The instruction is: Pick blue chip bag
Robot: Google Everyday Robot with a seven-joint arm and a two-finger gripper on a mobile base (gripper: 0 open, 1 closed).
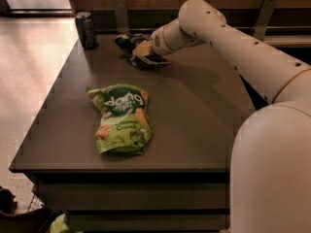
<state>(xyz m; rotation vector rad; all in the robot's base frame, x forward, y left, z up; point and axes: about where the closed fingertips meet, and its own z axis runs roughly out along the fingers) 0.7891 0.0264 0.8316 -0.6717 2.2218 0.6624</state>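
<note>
— What is the biggest thing in front of you?

— The bench (194, 130), dark and flat-topped. My arm (243, 42) comes in from the right and reaches across to its far edge.

— And on it?

— Three things. The largest is the green bag (121, 118), lying flat near the middle towards the front, white lettering up. It looks closed and a bit puffed; whatever is in it is hidden, only the printed snack pieces show.

— Where is the blue bag?

— At the far side of the bench, well apart from the green bag. The blue bag (148, 59) lies there, dark and glossy with pale markings, and it is partly covered by the end of my arm. I cannot see what is in it.

— The can?

— The can (86, 29) stands upright at the far left corner, near the blue bag but not touching it. I cannot tell whether its top is opened.

— And your tool?

— My tool (138, 48) is right at the blue bag, low over it, at its middle. Whether it is open, closed, or already gripping the bag, I cannot tell.
</note>
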